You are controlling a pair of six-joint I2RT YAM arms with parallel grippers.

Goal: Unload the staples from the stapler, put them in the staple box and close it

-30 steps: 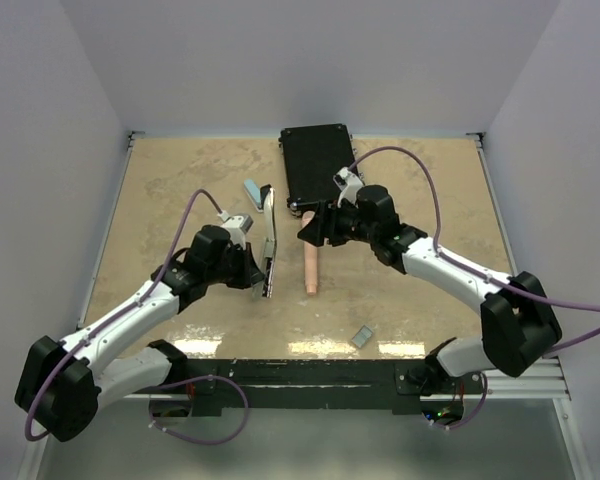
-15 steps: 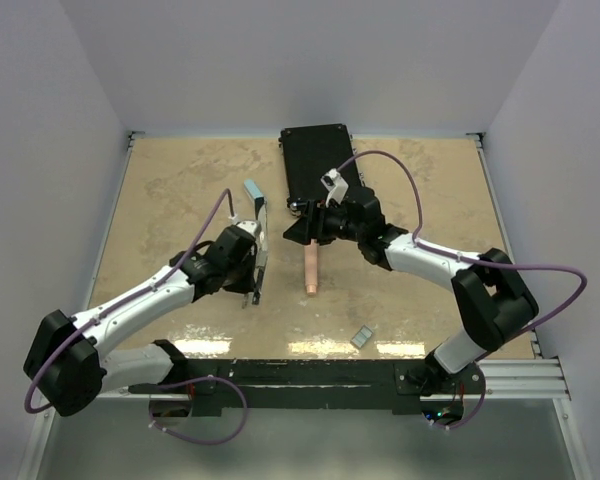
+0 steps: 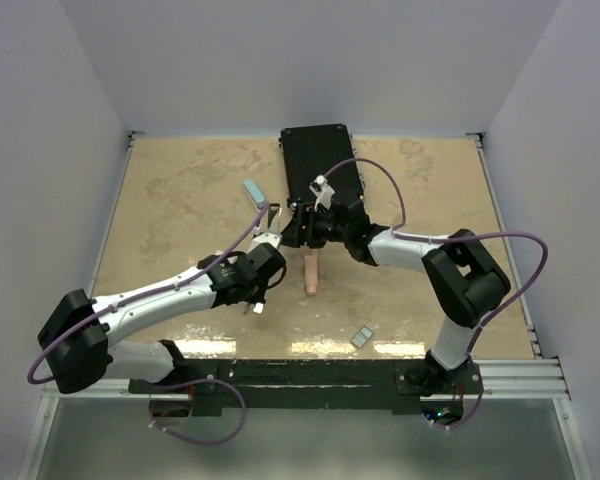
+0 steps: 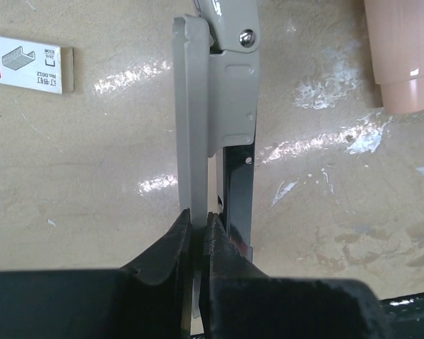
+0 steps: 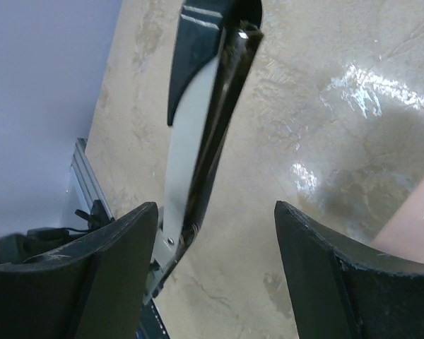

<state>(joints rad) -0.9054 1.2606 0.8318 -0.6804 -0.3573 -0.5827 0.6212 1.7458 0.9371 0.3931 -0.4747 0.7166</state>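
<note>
The stapler (image 3: 268,222) is a long grey-white and black metal piece, held edge-up over the table's middle. My left gripper (image 3: 262,262) is shut on it. In the left wrist view the fingers (image 4: 200,219) pinch its pale arm (image 4: 230,85). My right gripper (image 3: 290,232) hovers at the stapler's far end, open. In the right wrist view its fingers (image 5: 213,212) stand wide apart, with the stapler (image 5: 205,106) just ahead, close to the left finger and not touched. A small silvery-grey block of staples (image 3: 361,337) lies near the front edge.
A pink handle-shaped object (image 3: 311,272) (image 4: 399,56) (image 5: 417,219) lies right of the stapler. A black box (image 3: 315,165) sits at the back centre. A small white box of staples with red marks (image 4: 28,62) lies to the left. Walls enclose three sides.
My left arm has turned the stapler in about the same place. My right gripper has moved left to the stapler's far end, and its jaws have widened.
</note>
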